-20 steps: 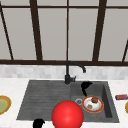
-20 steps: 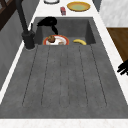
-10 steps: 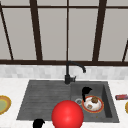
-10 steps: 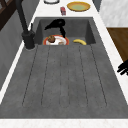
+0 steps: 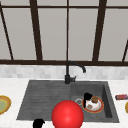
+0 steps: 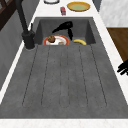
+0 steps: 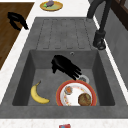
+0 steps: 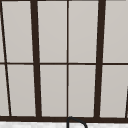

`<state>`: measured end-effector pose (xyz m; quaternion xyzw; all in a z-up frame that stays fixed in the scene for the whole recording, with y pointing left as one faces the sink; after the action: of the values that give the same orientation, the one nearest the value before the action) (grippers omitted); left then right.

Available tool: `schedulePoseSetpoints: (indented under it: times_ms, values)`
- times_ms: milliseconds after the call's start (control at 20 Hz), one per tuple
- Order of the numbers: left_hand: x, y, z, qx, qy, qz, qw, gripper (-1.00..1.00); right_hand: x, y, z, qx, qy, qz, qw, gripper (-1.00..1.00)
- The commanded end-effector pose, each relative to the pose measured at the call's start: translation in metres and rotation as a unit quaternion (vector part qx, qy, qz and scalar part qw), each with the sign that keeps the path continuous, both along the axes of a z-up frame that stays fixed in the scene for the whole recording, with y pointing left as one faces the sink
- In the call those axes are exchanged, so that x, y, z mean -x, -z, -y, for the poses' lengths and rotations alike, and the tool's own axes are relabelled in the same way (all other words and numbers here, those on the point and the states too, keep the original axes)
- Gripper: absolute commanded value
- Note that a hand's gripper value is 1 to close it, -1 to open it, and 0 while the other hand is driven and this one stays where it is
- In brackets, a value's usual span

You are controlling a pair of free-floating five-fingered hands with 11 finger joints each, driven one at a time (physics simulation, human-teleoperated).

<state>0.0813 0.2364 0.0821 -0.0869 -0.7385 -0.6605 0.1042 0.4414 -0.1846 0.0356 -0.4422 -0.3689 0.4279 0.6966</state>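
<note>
My right hand (image 7: 63,65) hangs in the sink basin (image 7: 98,75) with its fingers straight, open and holding nothing. Its fingertips (image 7: 77,73) point at the rim of a red-edged white plate (image 7: 75,98) next to the drain; I cannot tell whether they touch it. The same hand (image 5: 87,97) (image 6: 63,26) sits just beside the plate (image 5: 96,107) (image 6: 60,40), which carries food scraps. A banana (image 7: 37,95) (image 6: 80,41) lies on the basin floor. My left hand (image 5: 38,123) (image 7: 17,20) (image 6: 122,68) floats off the sink's front edge by the drainboard, fingers relaxed and holding nothing.
A black faucet (image 5: 68,75) stands behind the sink. A ribbed drainboard (image 6: 65,80) fills the left half. A yellow plate (image 5: 3,105) with a purple item lies on the left counter, another yellow plate (image 6: 78,6) and a red packet (image 5: 121,96) on the right. A red sphere (image 5: 67,115) sits low in the front view.
My right hand has moved lower and closer to the plate's edge. The left hand has not moved.
</note>
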Motion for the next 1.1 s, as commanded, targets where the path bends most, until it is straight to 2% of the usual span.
schedulePoseSetpoints:
  times_ms: [0, 150, 300, 450, 650, 850, 900, 1050]
  values:
    - [0.0, 0.0, 0.0, 0.0, 0.0, 0.0, 1.0, 0.0, 0.02, 0.012, 0.014, -0.045, -0.009, -0.01, 0.9989, -1.0]
    - [0.0, 0.0, 0.0, 0.0, 0.0, 0.0, 1.0, 0.0, 0.023, 0.023, 0.021, -0.07, -0.023, -0.018, 0.9971, -1.0]
    - [0.0, 0.0, 0.0, 0.0, 0.0, 0.0, 1.0, 0.0, 0.02, 0.038, 0.026, -0.064, -0.042, -0.041, 0.9963, -1.0]
    - [0.0, 0.0, 0.0, 0.0, 0.0, 0.0, 1.0, 0.0, 0.0, 0.042, 0.031, -0.044, -0.045, -0.062, 0.9961, -1.0]
    - [0.0, 0.0, 0.0, 0.0, 0.0, 0.0, 1.0, 0.0, -0.018, 0.059, 0.038, -0.039, -0.051, -0.102, 0.9928, -1.0]
    - [0.0, 0.0, 0.0, 0.0, 0.0, 0.0, 1.0, 0.0, -0.038, 0.074, 0.044, -0.04, -0.056, -0.122, 0.9901, -1.0]
    - [0.0, 0.0, 0.0, 0.0, 0.0, 0.0, 1.0, 0.0, -0.044, 0.078, 0.047, -0.044, -0.046, -0.131, 0.9893, -1.0]
    - [0.0, 0.0, 0.0, 0.0, 0.0, 0.0, 1.0, 0.0, -0.061, 0.092, 0.052, -0.046, -0.039, -0.145, 0.9877, -1.0]
